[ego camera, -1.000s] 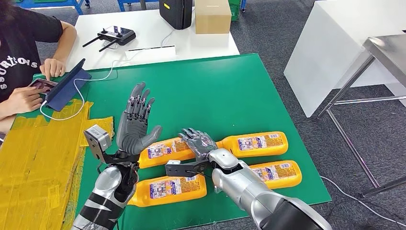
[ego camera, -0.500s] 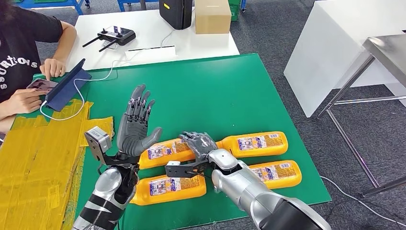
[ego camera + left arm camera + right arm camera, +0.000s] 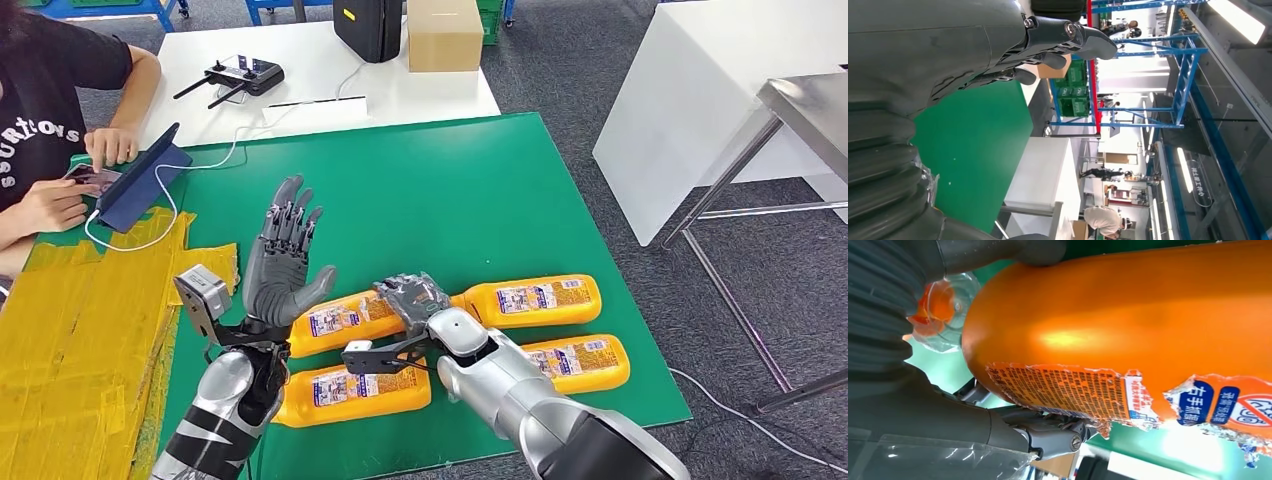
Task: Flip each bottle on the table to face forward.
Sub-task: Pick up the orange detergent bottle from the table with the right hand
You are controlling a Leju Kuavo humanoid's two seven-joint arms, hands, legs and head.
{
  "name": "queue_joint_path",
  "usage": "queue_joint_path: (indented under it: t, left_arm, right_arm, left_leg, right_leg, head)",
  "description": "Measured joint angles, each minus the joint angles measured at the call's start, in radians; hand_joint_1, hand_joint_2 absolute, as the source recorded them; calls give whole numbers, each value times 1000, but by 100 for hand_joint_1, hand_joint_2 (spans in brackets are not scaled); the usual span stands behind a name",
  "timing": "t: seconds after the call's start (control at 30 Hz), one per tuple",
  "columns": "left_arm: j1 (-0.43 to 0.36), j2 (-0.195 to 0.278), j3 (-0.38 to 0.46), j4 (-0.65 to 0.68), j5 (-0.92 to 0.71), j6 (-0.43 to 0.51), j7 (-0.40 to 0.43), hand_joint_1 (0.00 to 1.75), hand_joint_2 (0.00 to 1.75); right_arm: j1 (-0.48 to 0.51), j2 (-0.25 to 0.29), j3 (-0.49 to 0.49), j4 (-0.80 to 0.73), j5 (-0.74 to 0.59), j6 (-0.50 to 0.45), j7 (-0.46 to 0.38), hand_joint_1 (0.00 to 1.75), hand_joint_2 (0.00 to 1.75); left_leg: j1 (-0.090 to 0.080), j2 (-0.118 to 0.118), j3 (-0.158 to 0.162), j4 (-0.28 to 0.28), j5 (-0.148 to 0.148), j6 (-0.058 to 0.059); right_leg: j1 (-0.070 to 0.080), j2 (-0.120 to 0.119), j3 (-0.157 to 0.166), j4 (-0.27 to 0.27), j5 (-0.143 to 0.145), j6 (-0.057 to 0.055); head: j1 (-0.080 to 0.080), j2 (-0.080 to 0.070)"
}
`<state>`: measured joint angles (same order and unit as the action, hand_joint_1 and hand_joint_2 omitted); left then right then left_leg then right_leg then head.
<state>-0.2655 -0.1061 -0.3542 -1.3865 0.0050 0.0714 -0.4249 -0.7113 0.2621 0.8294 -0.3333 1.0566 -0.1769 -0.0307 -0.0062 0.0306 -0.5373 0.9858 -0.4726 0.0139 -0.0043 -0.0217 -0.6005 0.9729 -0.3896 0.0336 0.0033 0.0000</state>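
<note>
Fingers of the right hand curl over a smooth orange plastic bottle on the green desk; beside that bottle, the left hand stands spread wide, holding nothing.

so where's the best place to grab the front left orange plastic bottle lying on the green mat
Judging by its pose, grip the front left orange plastic bottle across the wide labelled body, coming down from above. It lies flat on its side on the green mat, so the broad middle faces up. The left hand hangs open above that side and looks best placed.
</note>
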Motion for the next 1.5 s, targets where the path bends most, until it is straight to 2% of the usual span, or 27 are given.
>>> queue_joint_path:
  t: [0.33,0.63,0.73,0.87,1.03,1.23,1.5]
  left_arm:
    - [32,1,10,-34,-5,10,-2,0,175]
    - [42,3,17,-46,-13,16,-2,0,175]
    - [52,4,21,-55,-19,21,-1,0,175]
    - [74,4,32,-75,-26,27,1,0,175]
    - [90,4,45,-87,-34,29,3,0,175]
    - [108,4,52,-94,-44,39,6,0,175]
    - [133,4,52,-99,-75,48,19,0,175]
  right_arm:
    - [17,-10,-16,0,7,-206,28,175,175]
    - [19,-15,-38,0,4,-231,28,175,175]
    - [26,-15,-62,-9,-10,-302,18,175,175]
    - [34,-15,-133,-47,-56,-394,-25,175,175]
    - [53,-15,-258,-101,-162,-441,-112,175,175]
    - [97,-15,-423,-184,-357,-490,-252,175,175]
    - [167,-15,-572,-328,-484,-481,-281,175,175]
  left_leg:
    - [0,0,-1,0,0,0]
    - [0,0,-2,0,0,0]
    - [0,0,-2,0,0,0]
    - [0,0,-2,0,0,0]
    - [0,0,-2,0,0,0]
    - [0,0,-2,0,0,0]
    - [0,0,-2,0,0,0]
  right_leg:
    - [0,0,0,0,0,0]
    - [0,0,-2,0,0,0]
    - [0,0,-2,0,0,0]
    - [0,0,-2,0,0,0]
    - [0,0,-2,0,0,0]
    - [0,0,-2,0,0,0]
    - [0,0,-2,0,0,0]
  head:
    - [0,0]
    - [0,0]
    - [0,0]
    - [0,0]
    - [0,0]
    - [0,0]
    - [0,0]
